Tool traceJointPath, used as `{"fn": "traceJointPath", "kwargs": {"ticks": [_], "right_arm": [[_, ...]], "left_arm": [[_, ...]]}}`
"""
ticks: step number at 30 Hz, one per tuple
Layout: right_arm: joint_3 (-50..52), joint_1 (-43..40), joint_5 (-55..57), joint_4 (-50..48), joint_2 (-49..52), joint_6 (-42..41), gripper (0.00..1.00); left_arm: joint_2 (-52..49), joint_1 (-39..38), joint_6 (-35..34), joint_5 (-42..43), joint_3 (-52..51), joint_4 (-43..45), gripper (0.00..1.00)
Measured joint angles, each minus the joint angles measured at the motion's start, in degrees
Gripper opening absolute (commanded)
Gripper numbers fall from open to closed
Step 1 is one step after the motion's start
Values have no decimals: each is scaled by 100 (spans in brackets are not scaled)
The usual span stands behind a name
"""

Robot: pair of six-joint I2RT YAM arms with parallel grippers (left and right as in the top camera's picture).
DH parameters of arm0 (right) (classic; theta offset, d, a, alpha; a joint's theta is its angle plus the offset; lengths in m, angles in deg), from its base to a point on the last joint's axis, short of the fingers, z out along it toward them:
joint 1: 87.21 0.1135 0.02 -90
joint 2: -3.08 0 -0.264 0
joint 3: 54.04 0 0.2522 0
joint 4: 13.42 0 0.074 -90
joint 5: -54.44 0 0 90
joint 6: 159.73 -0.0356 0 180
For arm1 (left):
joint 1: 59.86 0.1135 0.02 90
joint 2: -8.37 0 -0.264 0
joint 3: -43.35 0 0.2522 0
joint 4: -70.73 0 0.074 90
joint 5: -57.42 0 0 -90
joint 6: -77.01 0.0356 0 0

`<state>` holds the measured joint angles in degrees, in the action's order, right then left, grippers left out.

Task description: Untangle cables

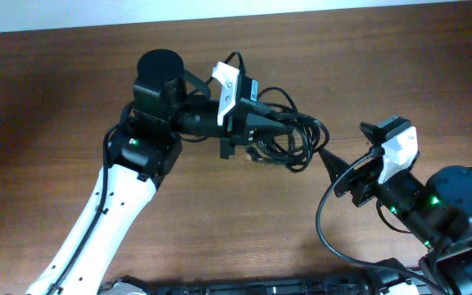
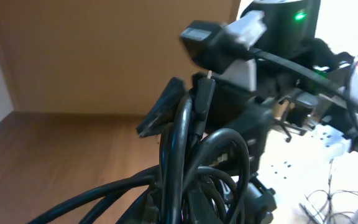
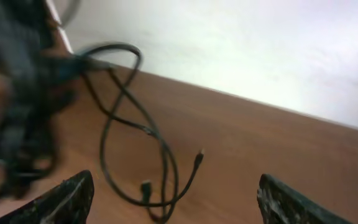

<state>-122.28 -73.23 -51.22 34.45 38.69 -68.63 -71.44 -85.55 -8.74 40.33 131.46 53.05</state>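
Cables (image 1: pixel 297 139) sit bunched in the left gripper (image 1: pixel 262 129), which is clamped tight on them. Just beside the bunch, the right gripper (image 1: pixel 331 159) gapes wide and empty.

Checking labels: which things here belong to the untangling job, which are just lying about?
Job: thin black flexible cables; left gripper, shut on them; right gripper, open.
Just there: brown wooden table; thick black wire fixed to the right arm.

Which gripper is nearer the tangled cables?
Left. The left gripper is shut on the cables; the right gripper is open beside them, holding nothing.
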Motion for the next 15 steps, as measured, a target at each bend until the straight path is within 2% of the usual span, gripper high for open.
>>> {"fn": "traceJointPath", "kwargs": {"ticks": [15], "right_arm": [[0,0,-643,-831,-136,44,83]], "left_arm": [[0,243,0,-122,0,-11,0]]}}
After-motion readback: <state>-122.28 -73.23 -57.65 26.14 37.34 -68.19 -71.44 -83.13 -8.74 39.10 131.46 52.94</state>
